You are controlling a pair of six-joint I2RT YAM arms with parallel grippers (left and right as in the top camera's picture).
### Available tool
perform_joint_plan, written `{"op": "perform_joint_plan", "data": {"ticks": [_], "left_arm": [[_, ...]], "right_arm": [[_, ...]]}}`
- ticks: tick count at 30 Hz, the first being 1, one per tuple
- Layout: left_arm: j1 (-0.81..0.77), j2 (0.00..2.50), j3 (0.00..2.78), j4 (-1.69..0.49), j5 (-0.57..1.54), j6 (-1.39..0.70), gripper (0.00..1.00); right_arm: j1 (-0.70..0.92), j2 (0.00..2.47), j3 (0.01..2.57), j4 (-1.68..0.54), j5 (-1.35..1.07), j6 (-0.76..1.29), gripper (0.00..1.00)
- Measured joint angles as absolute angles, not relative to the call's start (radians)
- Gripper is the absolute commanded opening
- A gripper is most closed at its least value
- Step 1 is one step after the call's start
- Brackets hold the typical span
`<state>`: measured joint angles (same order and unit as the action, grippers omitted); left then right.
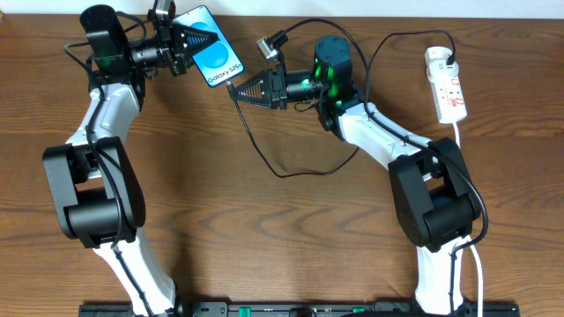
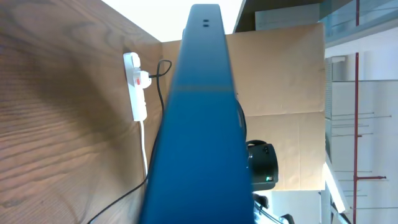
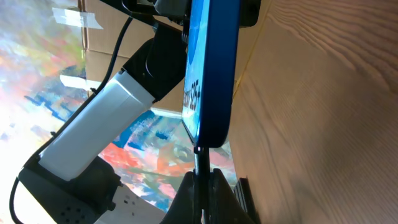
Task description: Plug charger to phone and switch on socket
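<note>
So the socket (image 1: 445, 88) is lying flat at the far right of the worktop (image 1: 264, 238). One thing is sitting in it: the far end of the charger (image 1: 282, 174), plugged in near the end opposite the thick white cord (image 1: 460, 132). You can see red markings on the strip, but they're way too small to tell how the switch is set.

The phone (image 1: 216, 60) is up at the top left. The left hand (image 1: 204, 40) is clamped on one long side of it, with the blue screen facing the overhead camera. The right hand (image 1: 236, 89) is pinched tight on the thin black cable just behind the connector (image 3: 198, 155).

In the right wrist view the connector tip meets the phone's bottom edge. Whether it's fully in the port I honestly can't tell, since the joint is just a dark sliver.

The left wrist view is mostly the phone edge-on, so it hides that hand's own fingers. The rest of the cable loops loosely across the middle of the worktop.
</note>
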<state>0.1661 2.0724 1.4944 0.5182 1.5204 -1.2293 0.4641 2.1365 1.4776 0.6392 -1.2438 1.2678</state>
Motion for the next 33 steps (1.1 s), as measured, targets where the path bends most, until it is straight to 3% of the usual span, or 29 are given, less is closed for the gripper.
{"op": "perform_joint_plan", "data": {"ticks": [33], "left_arm": [[0.166,2.072,1.494,0.518,1.520,-1.192,0.07]], "right_arm": [[0.462,2.136,1.478,0.639,-1.246,1.267,0.01]]}}
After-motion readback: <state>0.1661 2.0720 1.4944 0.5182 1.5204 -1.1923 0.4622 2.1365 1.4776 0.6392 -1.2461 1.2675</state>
